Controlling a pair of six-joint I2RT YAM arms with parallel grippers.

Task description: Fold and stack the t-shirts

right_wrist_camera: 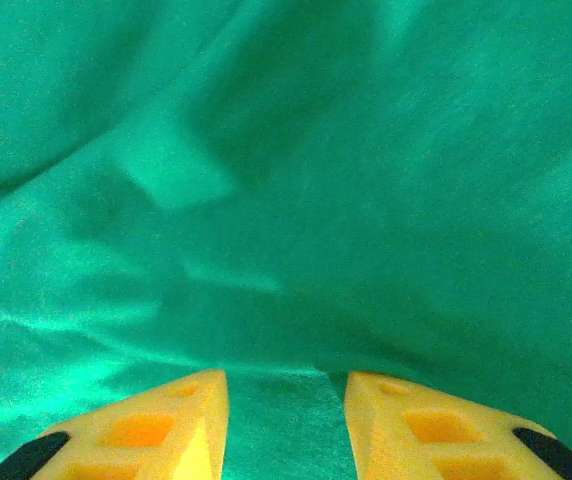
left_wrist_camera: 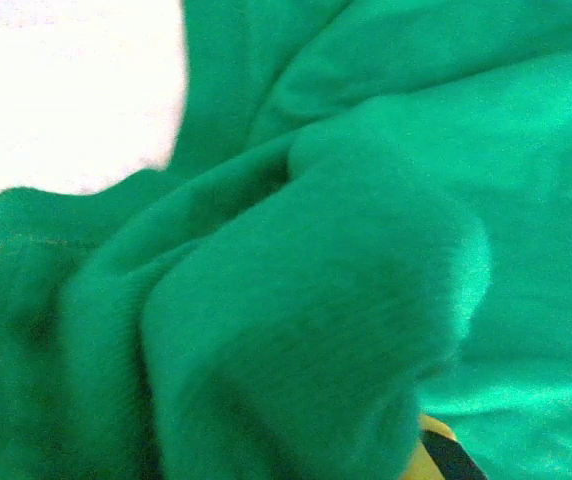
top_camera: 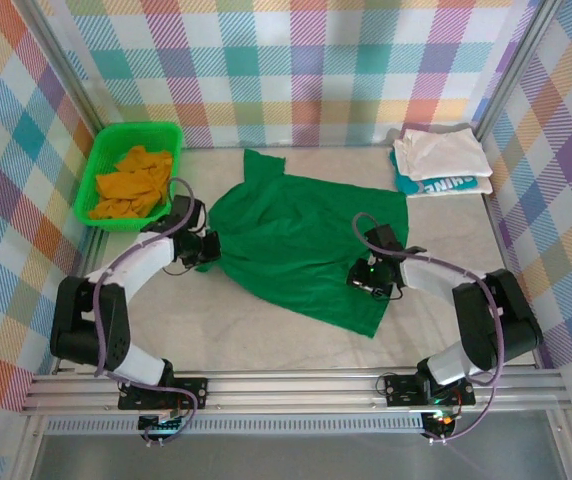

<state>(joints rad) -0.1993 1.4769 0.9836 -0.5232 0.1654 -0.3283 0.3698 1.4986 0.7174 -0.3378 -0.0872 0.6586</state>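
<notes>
**Green shirt spread mid-table, both grippers on it**

The plain dark green cloth t-shirt [top_camera: 296, 235] lies across the middle of the beige table [top_camera: 266, 340]. Bare table shows along its near side and at its far right.

The left gripper [top_camera: 209, 250] is clamped on a bunched fold at the shirt's left edge. The right gripper [top_camera: 358, 275] rests on the shirt's right part, fingers apart.

The bright green plastic basket [top_camera: 88, 190] at far left holds the crumpled orange t-shirt [top_camera: 131, 185]. In the far right corner, the folded white t-shirt [top_camera: 441, 152] lies on the teal lettered t-shirt [top_camera: 446, 185].
</notes>
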